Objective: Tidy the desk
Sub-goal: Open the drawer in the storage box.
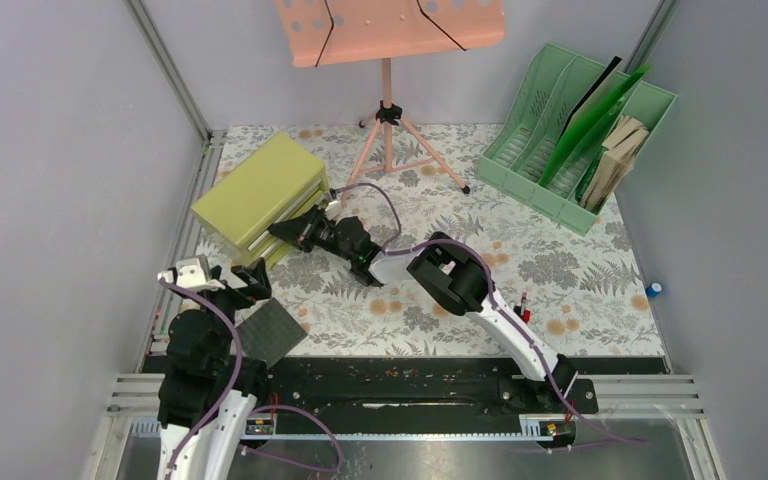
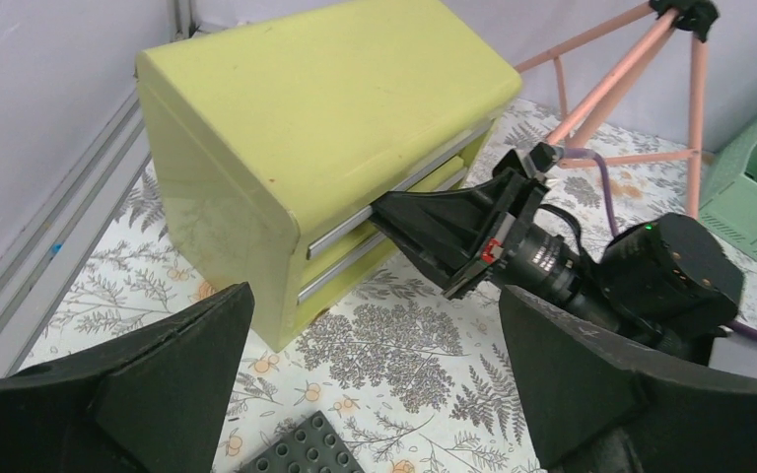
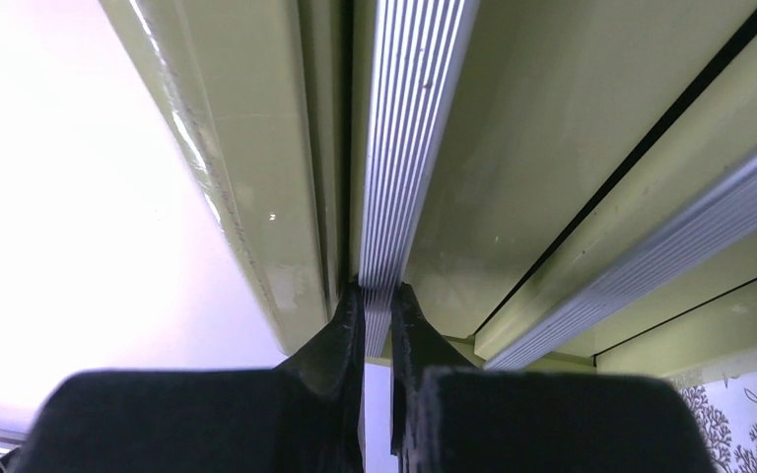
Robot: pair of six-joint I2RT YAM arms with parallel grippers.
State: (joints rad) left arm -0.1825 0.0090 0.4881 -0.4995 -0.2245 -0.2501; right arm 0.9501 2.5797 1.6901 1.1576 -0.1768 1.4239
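Whitish desk (image 1: 560, 262), grey-green fern print, small orange flowers

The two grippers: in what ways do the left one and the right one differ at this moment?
The left gripper is wide open; the right gripper is shut. The left gripper holds nothing, while the right gripper pinches the upper drawer handle of the yellow cabinet. The left gripper hangs apart from the cabinet; the right gripper touches it. Both are black and face the cabinet.
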